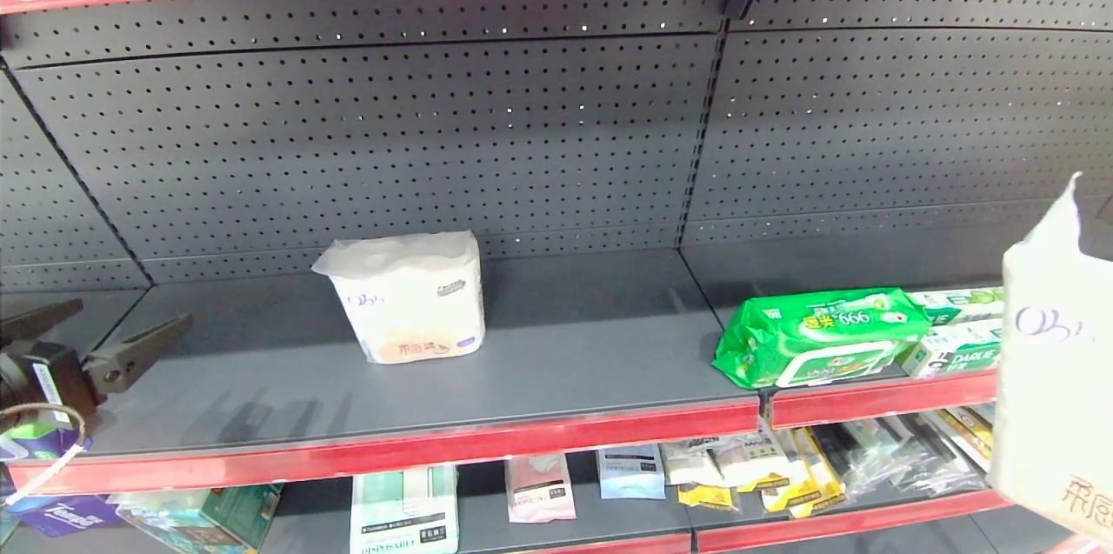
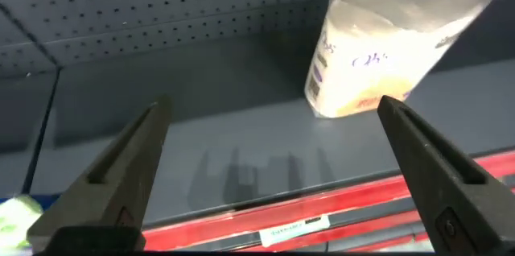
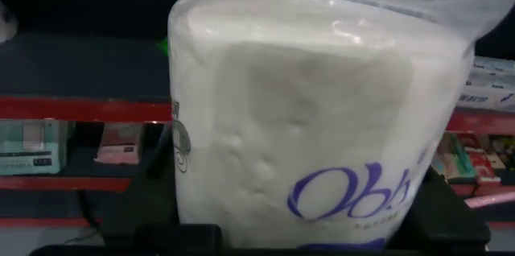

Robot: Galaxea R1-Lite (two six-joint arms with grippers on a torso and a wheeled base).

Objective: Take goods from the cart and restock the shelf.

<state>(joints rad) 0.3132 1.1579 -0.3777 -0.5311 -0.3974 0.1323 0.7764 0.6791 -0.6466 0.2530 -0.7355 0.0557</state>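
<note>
Right gripper (image 3: 298, 167): clamped on a tissue pack (image 3: 322, 119), dark fingers (image 3: 149, 192) pressed against both sides. Blue script low on the clear wrapper, orange print near one corner. Pack held at 3 o'clock in head view, close to camera, overlapping the shelf (image 1: 556, 337) front edge.

Left gripper (image 1: 130, 317): spread wide, nothing held or touched, at 9 o'clock by the shelf front.

Second tissue pack (image 1: 404, 297): upright on the shelf near centre, same blue script.

Green wipes pack (image 1: 817, 337) at 4 o'clock, boxes (image 1: 956, 350) touching it at 3 o'clock. White label (image 2: 294, 228) on the red front strip. Small packets (image 1: 539, 489) on the lower shelf (image 1: 609, 523) at 6 o'clock.
</note>
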